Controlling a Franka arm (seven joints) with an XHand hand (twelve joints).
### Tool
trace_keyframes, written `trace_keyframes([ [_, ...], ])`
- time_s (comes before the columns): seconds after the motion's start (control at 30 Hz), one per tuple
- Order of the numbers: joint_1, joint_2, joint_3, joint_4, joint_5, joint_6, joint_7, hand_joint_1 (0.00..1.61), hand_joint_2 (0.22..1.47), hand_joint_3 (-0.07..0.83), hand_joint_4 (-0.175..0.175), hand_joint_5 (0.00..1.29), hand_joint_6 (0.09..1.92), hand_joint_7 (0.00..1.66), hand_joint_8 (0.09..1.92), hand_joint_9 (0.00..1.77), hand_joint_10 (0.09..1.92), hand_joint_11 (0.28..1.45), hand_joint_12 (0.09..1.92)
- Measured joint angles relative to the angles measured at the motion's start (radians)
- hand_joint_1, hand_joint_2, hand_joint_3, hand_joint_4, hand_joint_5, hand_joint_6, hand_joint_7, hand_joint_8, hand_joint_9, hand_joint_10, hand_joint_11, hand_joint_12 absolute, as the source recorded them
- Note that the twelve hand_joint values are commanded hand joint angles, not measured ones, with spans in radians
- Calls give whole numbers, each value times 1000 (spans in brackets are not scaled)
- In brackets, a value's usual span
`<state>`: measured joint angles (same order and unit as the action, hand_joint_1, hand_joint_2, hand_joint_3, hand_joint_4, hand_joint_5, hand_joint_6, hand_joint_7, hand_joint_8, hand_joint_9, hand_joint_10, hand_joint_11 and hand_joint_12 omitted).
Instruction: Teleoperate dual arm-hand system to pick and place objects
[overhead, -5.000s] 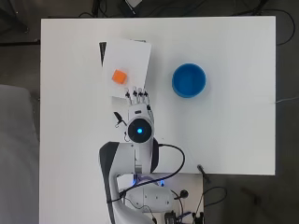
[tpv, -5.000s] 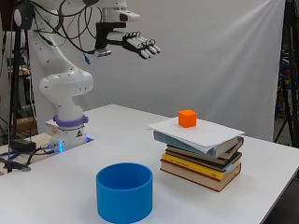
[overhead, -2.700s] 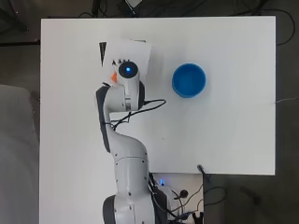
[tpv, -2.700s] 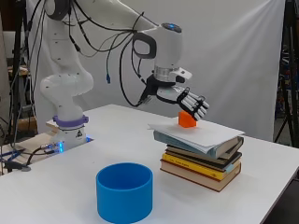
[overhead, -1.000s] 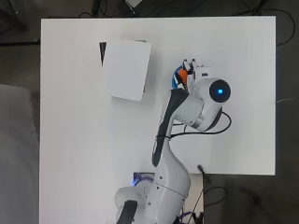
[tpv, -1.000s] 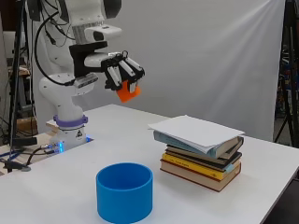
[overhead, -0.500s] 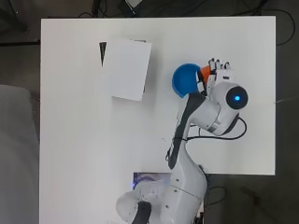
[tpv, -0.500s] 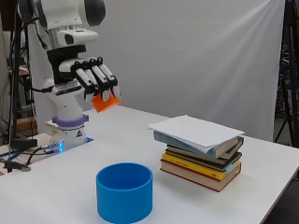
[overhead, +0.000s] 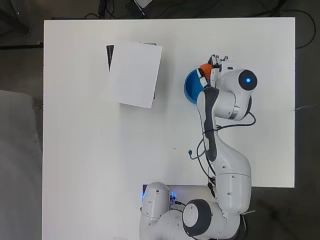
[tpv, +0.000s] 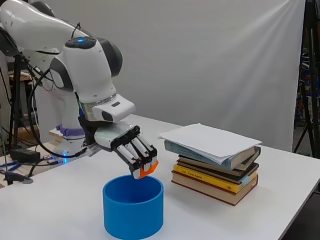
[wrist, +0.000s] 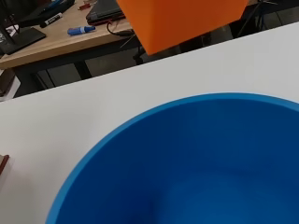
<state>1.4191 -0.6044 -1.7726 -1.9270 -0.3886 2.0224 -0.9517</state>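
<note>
Orange cube (tpv: 148, 170) is pinched at the tips of the robot hand (tpv: 129, 146), fingers curled down around it, only its lower edge showing below the fingertips in the side view. Overhead it shows as a small orange patch (overhead: 205, 69) at the front of the robot hand (overhead: 218, 67), partly covered by the fingers.

Position: cube hangs in the air just above the rim of the blue bowl (tpv: 133, 206), over the opening near the far edge, not touching the bowl. Wrist view agrees: cube's underside (wrist: 182, 18) fills the frame edge, with the bowl's open mouth (wrist: 196, 163) right below it and nothing inside the part of the bowl that shows.

Blue bowl stands upright on the white counter (tpv: 280, 210). Overhead, only part of its rim (overhead: 190, 86) shows beside the arm; the rest is hidden under the wrist.

Robot hand is tilted downward, fingers pointing at the bowl from the arm's side.

Stack of books (tpv: 215, 170) sits well apart from the bowl on the counter, with a loose white sheet of paper (tpv: 210, 140) on top. Overhead the sheet (overhead: 135, 74) covers nearly the whole stack; a dark book corner sticks out at one edge. Nothing on top of the sheet.
</note>
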Motion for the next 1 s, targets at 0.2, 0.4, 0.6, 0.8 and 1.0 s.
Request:
trace_keyframes([
  [0.2,-7,-5,-9,-11,-13,6,10,1318,1189,-1,-165,646,1428,868,1143,948,1170,622,706],
  [0.4,-11,-21,-9,-38,-20,-59,62,148,1026,-7,-3,120,97,266,87,359,87,416,87],
  [0.6,86,-41,3,57,-49,-191,202,80,1033,5,45,208,87,332,87,381,87,436,87],
  [0.8,-53,-54,183,-41,-59,-212,272,83,1050,7,65,260,87,350,87,391,87,427,87],
  [1.0,-136,-55,338,-57,-70,-242,310,143,1023,-6,89,288,87,340,87,417,87,440,87],
])
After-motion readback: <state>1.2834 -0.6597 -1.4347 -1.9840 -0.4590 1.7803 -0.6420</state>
